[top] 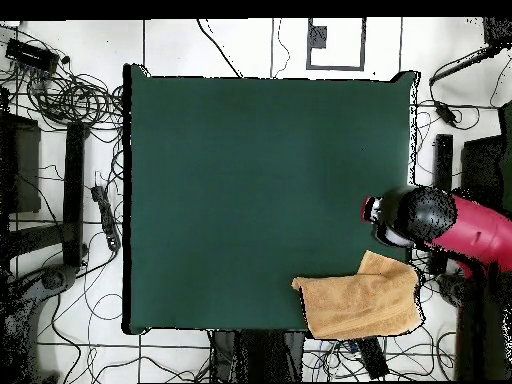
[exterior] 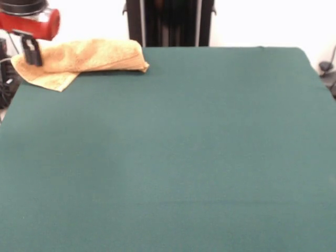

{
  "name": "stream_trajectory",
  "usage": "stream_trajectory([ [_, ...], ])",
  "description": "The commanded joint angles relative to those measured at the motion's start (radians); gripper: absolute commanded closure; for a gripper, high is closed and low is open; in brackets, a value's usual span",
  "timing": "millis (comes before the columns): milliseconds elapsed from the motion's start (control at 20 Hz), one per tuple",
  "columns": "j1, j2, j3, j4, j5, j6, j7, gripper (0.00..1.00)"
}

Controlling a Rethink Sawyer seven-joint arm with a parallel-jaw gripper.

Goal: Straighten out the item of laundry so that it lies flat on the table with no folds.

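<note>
Towel sits bunched and folded at table corner, partly overhanging the edge, gripper in the air short of it, not gripping it; best drag it inward, then spread folds flat.

A dark green table carries 1 folded orange-tan towel at its corner.

Towel on the table at its far left corner in the front view, one corner hanging past the table edge, gripper in the air nearer the camera than the towel's left end, towel stretching rightward from it
</note>
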Motion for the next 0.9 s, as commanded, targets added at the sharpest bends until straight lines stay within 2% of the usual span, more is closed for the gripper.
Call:
stream_trajectory([
  [50,0.113,0.022,-0.004,0.176,0.105,0.019,0.298,1.0],
  [500,0.102,0.081,-0.024,0.147,0.143,-0.031,0.225,1.0],
  [750,0.064,0.079,-0.026,0.111,0.108,0.007,0.137,1.0],
  [900,0.019,0.119,-0.013,0.05,0.075,0.017,0.062,1.0],
])
